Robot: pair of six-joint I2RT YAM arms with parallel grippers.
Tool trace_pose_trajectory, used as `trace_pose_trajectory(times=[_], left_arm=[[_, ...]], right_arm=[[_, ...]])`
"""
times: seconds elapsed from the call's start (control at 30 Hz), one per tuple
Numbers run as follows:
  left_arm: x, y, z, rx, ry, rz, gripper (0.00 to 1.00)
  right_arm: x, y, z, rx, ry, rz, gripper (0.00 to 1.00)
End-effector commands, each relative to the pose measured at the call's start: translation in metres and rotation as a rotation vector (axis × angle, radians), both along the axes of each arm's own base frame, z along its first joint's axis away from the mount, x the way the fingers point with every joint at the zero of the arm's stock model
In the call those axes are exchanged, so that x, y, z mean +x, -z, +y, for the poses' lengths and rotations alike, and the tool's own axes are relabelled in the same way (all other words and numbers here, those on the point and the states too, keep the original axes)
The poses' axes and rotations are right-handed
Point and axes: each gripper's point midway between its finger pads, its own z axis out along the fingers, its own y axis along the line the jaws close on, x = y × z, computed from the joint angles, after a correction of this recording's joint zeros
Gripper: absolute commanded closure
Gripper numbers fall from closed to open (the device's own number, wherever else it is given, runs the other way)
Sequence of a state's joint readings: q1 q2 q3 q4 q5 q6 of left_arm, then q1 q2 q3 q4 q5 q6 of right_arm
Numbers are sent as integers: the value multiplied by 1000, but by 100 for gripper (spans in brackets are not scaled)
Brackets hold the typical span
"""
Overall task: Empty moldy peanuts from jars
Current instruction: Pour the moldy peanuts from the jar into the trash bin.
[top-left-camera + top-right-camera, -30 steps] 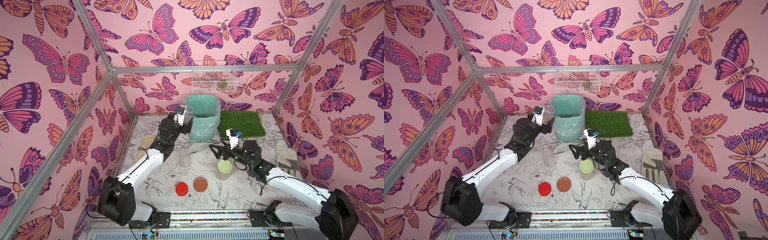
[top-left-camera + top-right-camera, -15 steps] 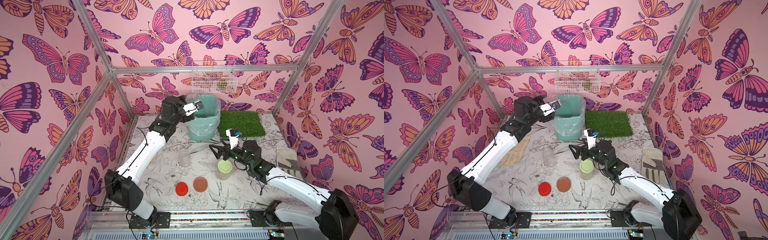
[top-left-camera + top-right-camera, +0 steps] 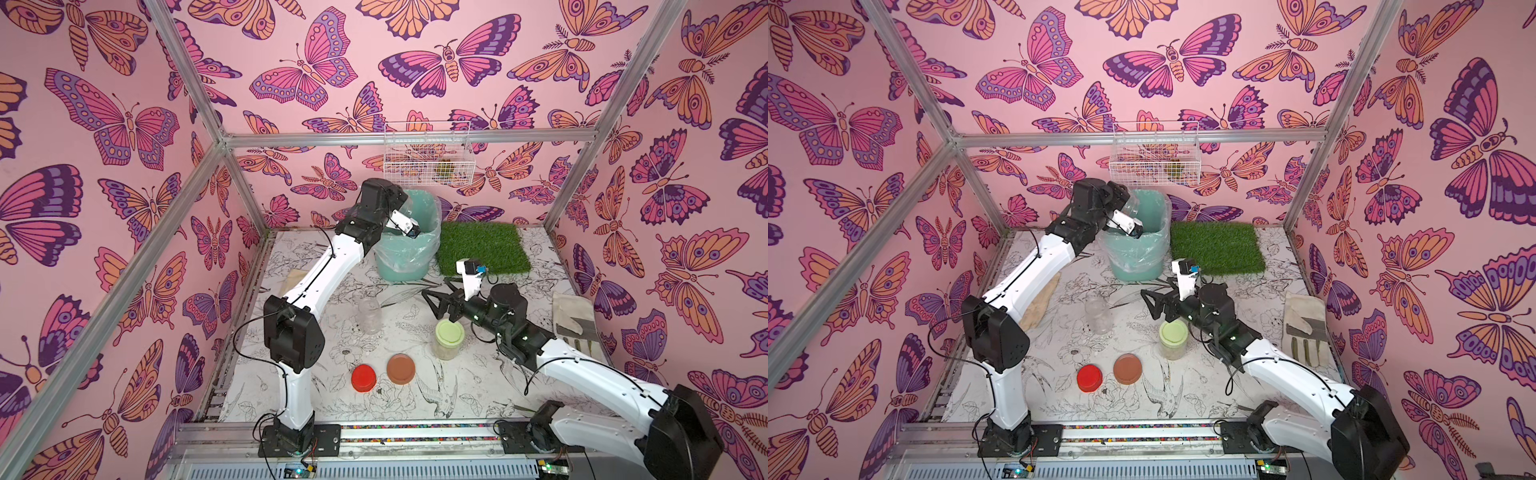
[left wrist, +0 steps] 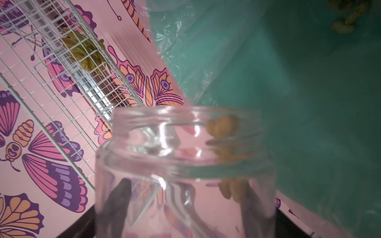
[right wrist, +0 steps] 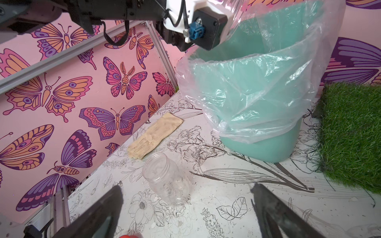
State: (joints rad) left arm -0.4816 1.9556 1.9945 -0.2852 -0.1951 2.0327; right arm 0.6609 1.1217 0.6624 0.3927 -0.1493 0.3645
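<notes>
The left tool (image 4: 191, 206) is clamped on a clear lidless plastic jar (image 4: 185, 144) tipped over the teal liner-draped bin (image 3: 409, 257) below it; pale tan peanuts (image 4: 223, 127) sit at its mouth. Pulling away early could spill them onto the table (image 3: 478, 395). The right tool (image 3: 438, 299), jaws apart, hovers beside the green-lidded jar (image 3: 449, 338), well clear.

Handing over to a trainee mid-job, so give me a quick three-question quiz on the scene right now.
1. True or false: the tipped jar over the teal bin is completely empty.
2. Which lid is still on a jar? A red, B brown, C green.
3. Fill in: the right gripper has its jaws ____.
Key: 1 false, peanuts sit at its mouth. 2 C, the green-lidded jar. 3 open.
</notes>
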Motion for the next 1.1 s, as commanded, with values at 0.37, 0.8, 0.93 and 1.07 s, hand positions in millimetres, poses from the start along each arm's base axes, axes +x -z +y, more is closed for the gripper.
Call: trace_pose_trajectory(times=[0.37,0.8,0.93,1.07], left_arm=[[-10,-43,-7,200,109,-186,100],[-28,-66,-5,-575,-64,1,100],[-38,-73,3,-849,-125,85,100],[-50,-81,10,-1158,-141,188,100]], right_arm=[[3,-5,-4,-1,16,-27,1],[2,-8,-3,5,13,-22,1],[2,-9,-3,11,9,-16,1],[1,-10,0,17,-7,-10,1]])
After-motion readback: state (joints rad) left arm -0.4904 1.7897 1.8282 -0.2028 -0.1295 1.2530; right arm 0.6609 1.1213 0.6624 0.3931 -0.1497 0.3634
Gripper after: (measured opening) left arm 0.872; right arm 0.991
